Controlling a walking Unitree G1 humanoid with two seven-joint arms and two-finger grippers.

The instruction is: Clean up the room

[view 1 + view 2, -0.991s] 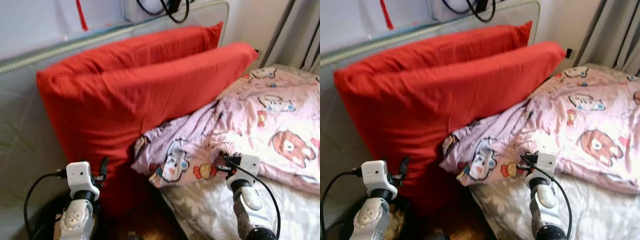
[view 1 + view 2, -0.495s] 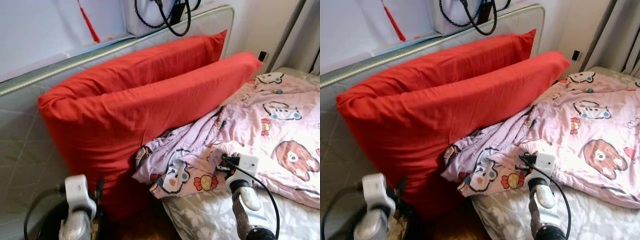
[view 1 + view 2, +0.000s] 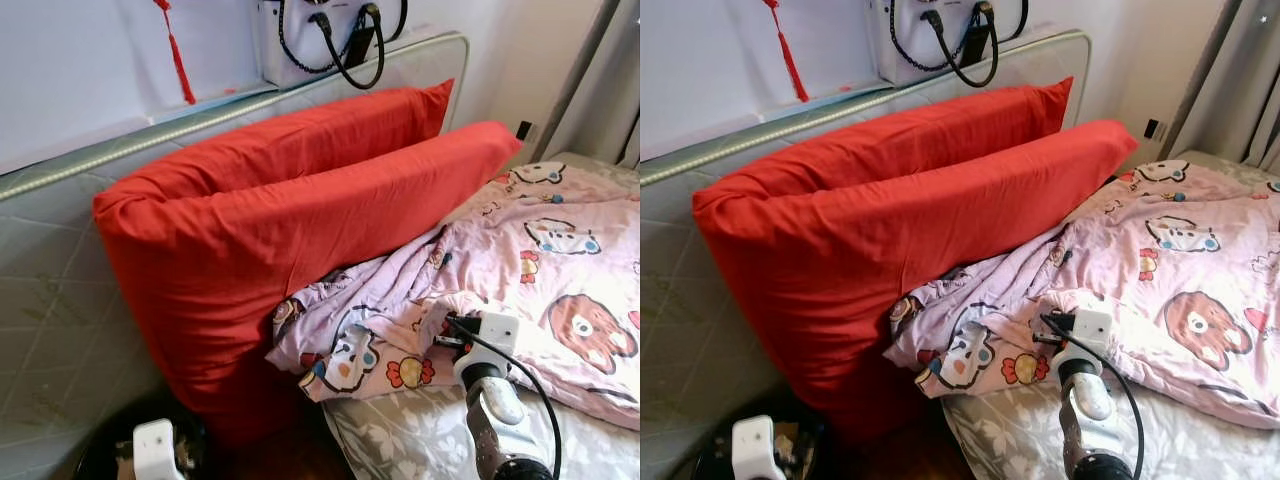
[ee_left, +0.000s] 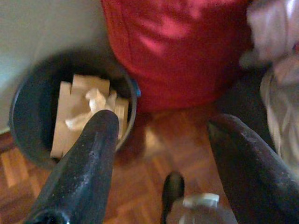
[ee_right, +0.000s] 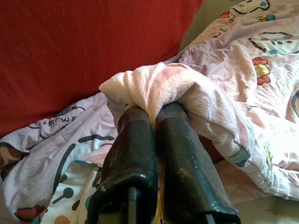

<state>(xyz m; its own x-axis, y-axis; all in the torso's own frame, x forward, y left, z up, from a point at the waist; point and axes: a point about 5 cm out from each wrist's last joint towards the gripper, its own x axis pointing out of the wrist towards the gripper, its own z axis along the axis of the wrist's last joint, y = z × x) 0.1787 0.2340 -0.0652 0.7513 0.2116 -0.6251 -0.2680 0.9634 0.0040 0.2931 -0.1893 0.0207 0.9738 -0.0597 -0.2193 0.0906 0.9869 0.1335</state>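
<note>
Right claw [image 5: 154, 116] pinched shut on a fold of the pink blanket [image 3: 540, 250] on the bed, red pillows [image 3: 290, 230] just beyond it, left claw [image 4: 159, 135] open above the bin [image 4: 28, 93] on the floor

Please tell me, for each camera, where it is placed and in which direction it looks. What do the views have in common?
Left eye and right eye views: on the head, looking forward and down at the red pillows, the pink blanket and the right tool.
Left wrist view: along the open left tool down at a bin with paper, and the wooden floor.
Right wrist view: along the right tool's fingers, shut on a blanket fold.
Shared: pillows and blanket.
</note>
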